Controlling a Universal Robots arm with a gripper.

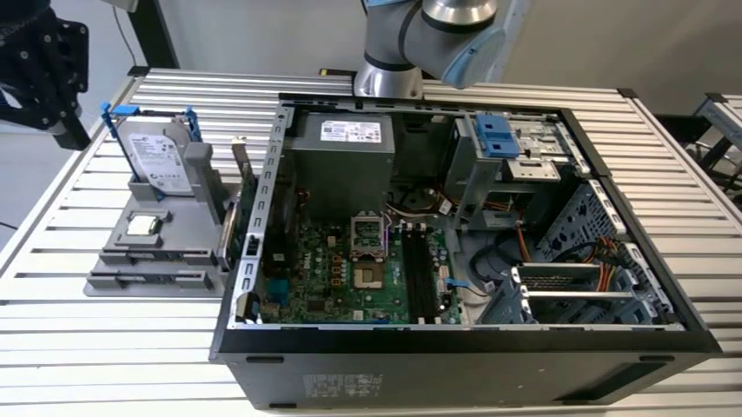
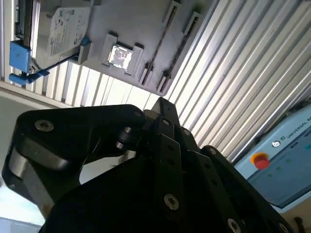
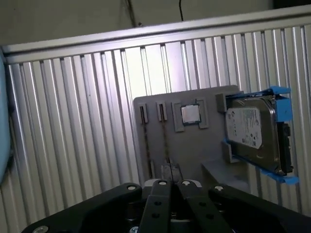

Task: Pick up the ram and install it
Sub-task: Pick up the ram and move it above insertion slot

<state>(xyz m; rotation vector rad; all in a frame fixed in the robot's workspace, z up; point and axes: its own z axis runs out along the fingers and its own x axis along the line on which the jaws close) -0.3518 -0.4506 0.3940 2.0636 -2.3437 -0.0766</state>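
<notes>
Grey holder (image 3: 194,150) beside the case (image 1: 464,365) carries what looks like the ram (image 3: 164,141), which in the first wrist view is a thin dark strip standing on edge in the slot next to the chip (image 3: 190,114). The gripper (image 3: 171,174) hangs well above it, fingers pressed together with nothing between them. By this look no step is done: the ram is not picked up, and the black board slots (image 1: 420,269) appear to hold no stick.
</notes>
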